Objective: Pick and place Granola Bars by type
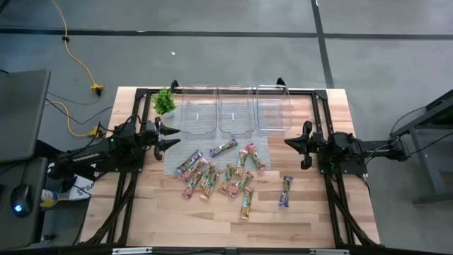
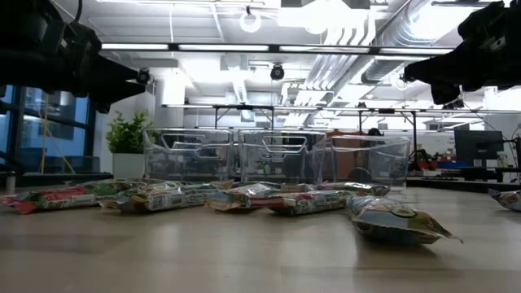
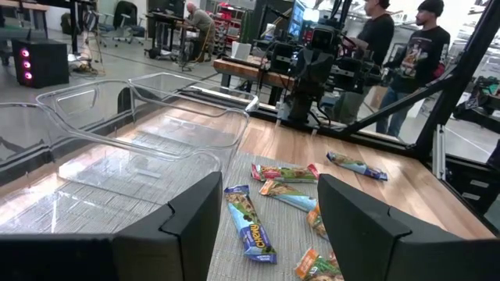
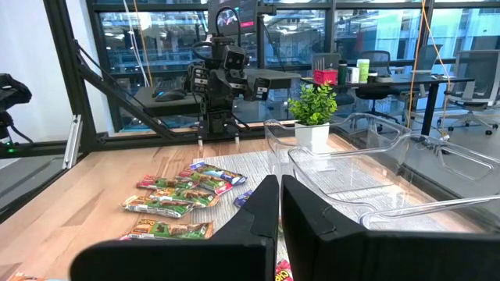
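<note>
The granola bars (image 1: 219, 175) lie scattered mid-surface, in front of three clear bins (image 1: 236, 110). The left hand (image 1: 170, 136) hovers at the left edge, fingers spread, empty. The right hand (image 1: 289, 143) hovers opposite, fingers almost closed, holding nothing.

One camera hangs overhead, staring straight down at the whole table (image 1: 311, 212). Another sits at tabletop level, peering across the granola bars (image 2: 203, 198) toward the clear bins (image 2: 277, 159). Each wrist camera looks across the table at the opposite arm, and both catch those bins (image 3: 133, 140) (image 4: 375, 164).
</note>
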